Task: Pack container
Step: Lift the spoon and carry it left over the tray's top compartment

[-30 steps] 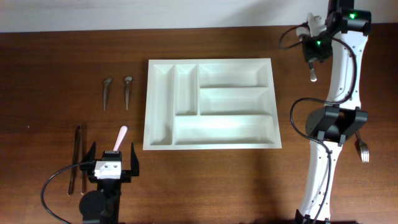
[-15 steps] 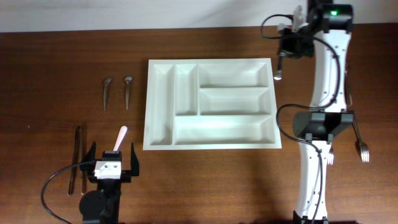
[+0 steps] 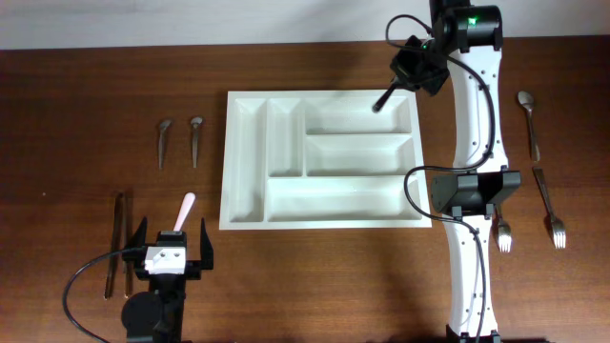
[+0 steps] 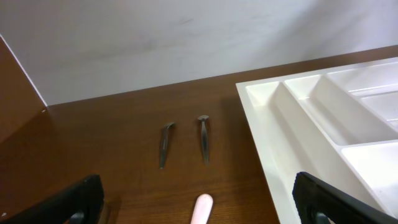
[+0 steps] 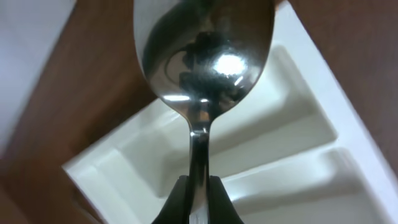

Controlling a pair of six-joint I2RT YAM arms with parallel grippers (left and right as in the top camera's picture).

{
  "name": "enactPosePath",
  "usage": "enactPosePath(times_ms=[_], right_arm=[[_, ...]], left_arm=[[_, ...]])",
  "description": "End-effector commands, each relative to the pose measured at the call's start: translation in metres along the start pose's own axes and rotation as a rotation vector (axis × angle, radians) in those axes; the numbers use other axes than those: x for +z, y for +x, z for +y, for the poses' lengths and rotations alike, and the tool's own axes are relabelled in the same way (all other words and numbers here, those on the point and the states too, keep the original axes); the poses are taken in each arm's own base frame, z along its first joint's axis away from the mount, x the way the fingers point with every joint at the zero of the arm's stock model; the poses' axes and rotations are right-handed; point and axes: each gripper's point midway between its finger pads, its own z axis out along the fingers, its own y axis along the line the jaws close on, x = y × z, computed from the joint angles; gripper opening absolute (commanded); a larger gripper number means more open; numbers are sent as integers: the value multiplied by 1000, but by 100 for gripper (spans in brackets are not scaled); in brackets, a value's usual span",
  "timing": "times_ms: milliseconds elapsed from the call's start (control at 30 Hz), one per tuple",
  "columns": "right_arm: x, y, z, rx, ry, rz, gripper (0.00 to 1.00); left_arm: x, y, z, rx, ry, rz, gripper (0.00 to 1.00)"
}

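From above, the container point(image 3: 343, 198) lies flat at the middle of the worktop point(image 3: 76, 86), its three long compartments on its right side. The right end effector point(image 3: 400, 86) hangs over the container's far right corner, clamped on a spoon point(image 3: 383, 102) that slants over the top long compartment. The left end effector point(image 3: 172, 233) sits off the container's near left corner, spread wide and holding nothing, with a pink-handled utensil point(image 3: 185, 210) just in front of it. Two small spoons point(image 3: 163, 141) lie left of the container. Two forks point(image 3: 558, 229) and a second spoon point(image 3: 527, 110) lie right of it.

The left wrist view shows the container point(image 4: 323, 118) at the right, the small spoons point(image 4: 165, 144) left of it and the pink-handled utensil point(image 4: 202, 208) nearer. The fingers point(image 4: 74, 205) stand well apart at the bottom corners.

In the right wrist view the spoon point(image 5: 205, 56) fills the top, its bowl above the container point(image 5: 292, 130). The fingers point(image 5: 169, 208) pinch its handle
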Motion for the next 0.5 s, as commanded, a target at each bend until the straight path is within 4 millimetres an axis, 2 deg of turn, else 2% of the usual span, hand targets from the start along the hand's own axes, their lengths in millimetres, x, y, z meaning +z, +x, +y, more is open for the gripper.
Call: enactPosePath(times_ms=[0,167,367,467], right_arm=[[-17,10,16,273,-34,-24,4],[-4,24,21,472,29,-72,4],[5,34,23,511,118,-245,4],[10,43,26,584,127,-264,4]], left_arm=[[0,0,-1,-9,6,-5,99],[0,0,-1,-9,5,-5,99],[0,0,-1,-9,5,-5,99],[0,0,-1,-9,5,-5,99]])
